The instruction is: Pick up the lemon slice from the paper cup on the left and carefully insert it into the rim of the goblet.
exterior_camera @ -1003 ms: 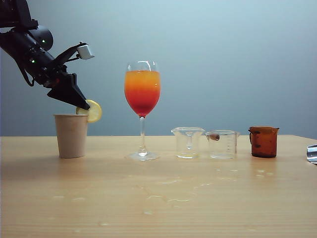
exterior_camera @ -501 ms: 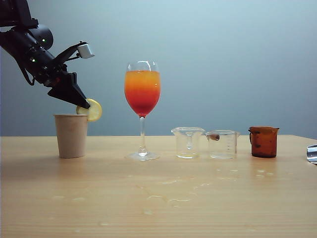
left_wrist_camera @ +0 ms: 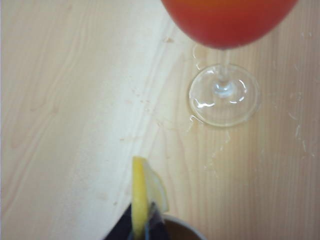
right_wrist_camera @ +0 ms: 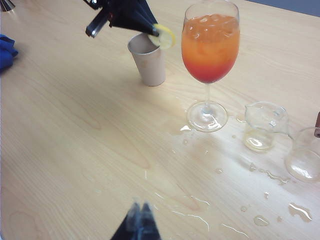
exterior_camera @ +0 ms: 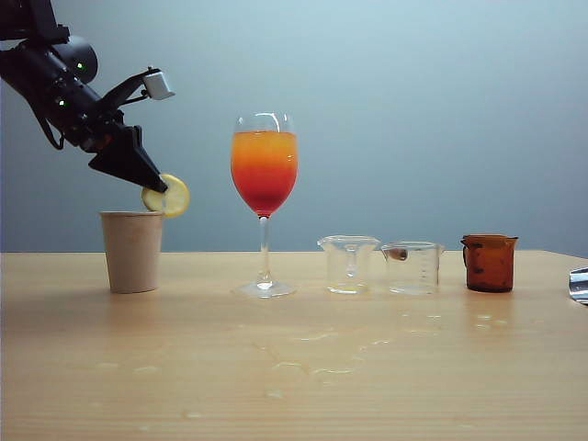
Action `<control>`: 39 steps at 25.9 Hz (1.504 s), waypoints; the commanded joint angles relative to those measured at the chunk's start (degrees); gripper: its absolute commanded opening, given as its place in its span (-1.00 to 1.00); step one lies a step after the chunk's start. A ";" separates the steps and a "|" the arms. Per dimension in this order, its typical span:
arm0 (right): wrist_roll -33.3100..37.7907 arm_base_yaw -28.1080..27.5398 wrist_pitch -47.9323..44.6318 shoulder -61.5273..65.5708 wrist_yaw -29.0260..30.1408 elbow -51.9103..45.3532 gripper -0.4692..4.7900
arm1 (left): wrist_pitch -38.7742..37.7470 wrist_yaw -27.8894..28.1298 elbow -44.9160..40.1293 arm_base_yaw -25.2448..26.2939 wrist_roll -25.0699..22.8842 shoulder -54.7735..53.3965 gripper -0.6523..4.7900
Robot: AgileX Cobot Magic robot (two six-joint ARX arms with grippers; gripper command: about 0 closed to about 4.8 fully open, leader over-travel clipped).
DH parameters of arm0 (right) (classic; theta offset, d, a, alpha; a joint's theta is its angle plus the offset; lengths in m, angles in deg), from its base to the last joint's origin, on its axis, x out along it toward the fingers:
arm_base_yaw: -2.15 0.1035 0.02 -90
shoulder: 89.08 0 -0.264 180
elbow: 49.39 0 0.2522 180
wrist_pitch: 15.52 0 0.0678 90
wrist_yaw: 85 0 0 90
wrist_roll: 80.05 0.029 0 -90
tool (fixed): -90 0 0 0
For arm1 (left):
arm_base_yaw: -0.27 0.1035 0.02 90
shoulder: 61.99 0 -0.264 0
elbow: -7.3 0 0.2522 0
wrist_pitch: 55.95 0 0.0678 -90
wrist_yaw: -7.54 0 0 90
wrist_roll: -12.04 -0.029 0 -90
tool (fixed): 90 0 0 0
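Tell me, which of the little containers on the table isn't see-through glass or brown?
The paper cup, plain beige, stands far left under the left gripper, which holds the lemon slice. The two beakers are clear; the jug is amber-brown.

One goblet (exterior_camera: pixel 264 175), two beakers (exterior_camera: pixel 349 265)

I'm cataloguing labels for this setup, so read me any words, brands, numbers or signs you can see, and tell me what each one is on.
No text can be read anywhere.
Right glass beaker: faint graduation marks on its wall, too small to read.
Paper cup, goblet, amber jug: no print shows.
Left gripper, shut on the lemon slice above the cup: no markings.
Right gripper, shut over the table: none.
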 commanded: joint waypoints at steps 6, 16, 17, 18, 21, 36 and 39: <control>-0.20 0.04 -0.79 -0.04 0.09 0.24 -0.84 | -2.14 -0.81 4.26 -0.04 0.07 0.55 -0.69; -0.22 0.04 -1.18 -0.02 0.09 0.24 -0.84 | -2.47 -9.42 10.34 -0.83 2.86 0.61 -0.69; -0.22 0.04 -1.38 -0.02 0.09 0.24 -0.84 | -2.60 -9.42 11.13 -0.87 2.86 0.61 -0.69; -0.22 0.04 -1.53 -0.02 0.09 0.24 -0.84 | -2.80 -9.51 11.96 -0.92 2.89 0.61 -0.69; -0.22 0.04 -1.79 -0.02 0.09 0.24 -0.84 | -3.02 -9.79 14.21 -2.05 4.59 0.59 -0.69; -0.44 0.04 -2.08 -0.02 0.11 0.24 -0.84 | -4.96 -18.97 19.80 -4.59 8.24 0.61 -0.69; -0.42 0.04 -2.08 -0.02 0.09 0.24 -0.84 | -5.01 -20.39 19.96 -4.61 9.35 0.61 -0.69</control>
